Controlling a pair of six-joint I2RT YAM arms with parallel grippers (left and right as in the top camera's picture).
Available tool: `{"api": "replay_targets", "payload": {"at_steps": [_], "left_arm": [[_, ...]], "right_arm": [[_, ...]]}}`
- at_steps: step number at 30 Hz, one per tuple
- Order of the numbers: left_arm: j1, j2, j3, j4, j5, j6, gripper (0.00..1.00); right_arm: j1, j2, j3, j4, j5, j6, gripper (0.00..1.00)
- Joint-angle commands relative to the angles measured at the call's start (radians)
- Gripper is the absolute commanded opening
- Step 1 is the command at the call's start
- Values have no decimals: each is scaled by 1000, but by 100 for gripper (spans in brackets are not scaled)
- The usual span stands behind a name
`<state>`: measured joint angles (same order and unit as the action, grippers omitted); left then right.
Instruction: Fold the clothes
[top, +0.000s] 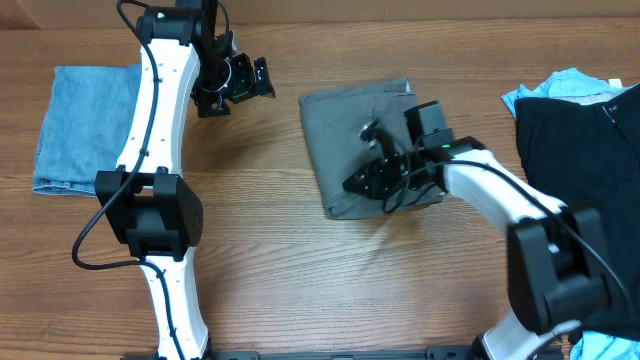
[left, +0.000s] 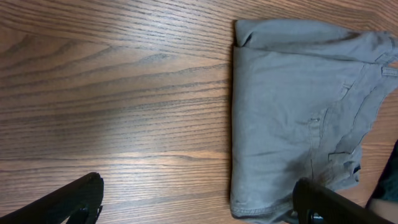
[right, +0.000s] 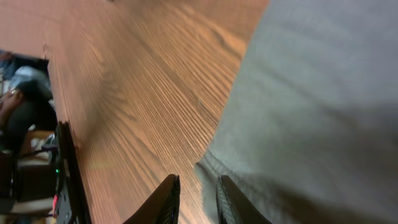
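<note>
When reading from far L, find blue denim piece (top: 85, 125) flat on table (top: 270, 280), well apart from rest. Next, L tool (top: 240, 85) up near table's far edge, hanging over bare wood btwn denim and grey shorts (top: 365, 145), touching neither; per L wrist cam, fingers (left: 68, 202) spread wide, released, holding nothing. Mid-table: grey shorts folded into rough rectangle, lying flat, creased, pocket seam facing up. At their near edge, R tool (top: 365, 182) moving above cloth; per R wrist cam, fingertips (right: 168, 199) nearly together w/ slim gap, right over hem. Not pinching fabric. Far R: black garment (top: 585, 150) spread out, w/ light-blue garment (top: 560, 88) touching at its far L corner, both apart from shorts.
</note>
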<state>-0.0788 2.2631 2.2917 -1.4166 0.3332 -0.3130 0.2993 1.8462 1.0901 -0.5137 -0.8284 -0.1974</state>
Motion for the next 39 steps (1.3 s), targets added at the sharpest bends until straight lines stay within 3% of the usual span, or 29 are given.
{"api": "replay_targets", "payload": {"at_steps": [1, 4, 10, 14, 18, 30, 35, 39], "left_arm": [[-6, -4, 30, 0, -4, -2, 100], [-6, -4, 30, 0, -4, -2, 100], [-6, -5, 30, 0, -4, -2, 100], [-7, -5, 30, 0, -4, -2, 100], [-6, -5, 30, 0, -4, -2, 100], [-6, -5, 30, 0, -4, -2, 100], [-6, -4, 30, 0, -4, -1, 100], [-6, -5, 30, 0, -4, -2, 100]], "right_arm": [[9, 114, -10, -5, -36, -48, 24], [8, 190, -10, -39, -1, -118, 24], [-8, 251, -6, -53, 64, -121, 23], [-32, 220, 106, -268, -76, -229, 22], [-47, 138, 282, -479, -76, -309, 22], [-49, 138, 177, -273, 320, -206, 21], [-92, 201, 89, -159, 335, -141, 17], [-116, 199, 105, -204, 280, -137, 16]]}}
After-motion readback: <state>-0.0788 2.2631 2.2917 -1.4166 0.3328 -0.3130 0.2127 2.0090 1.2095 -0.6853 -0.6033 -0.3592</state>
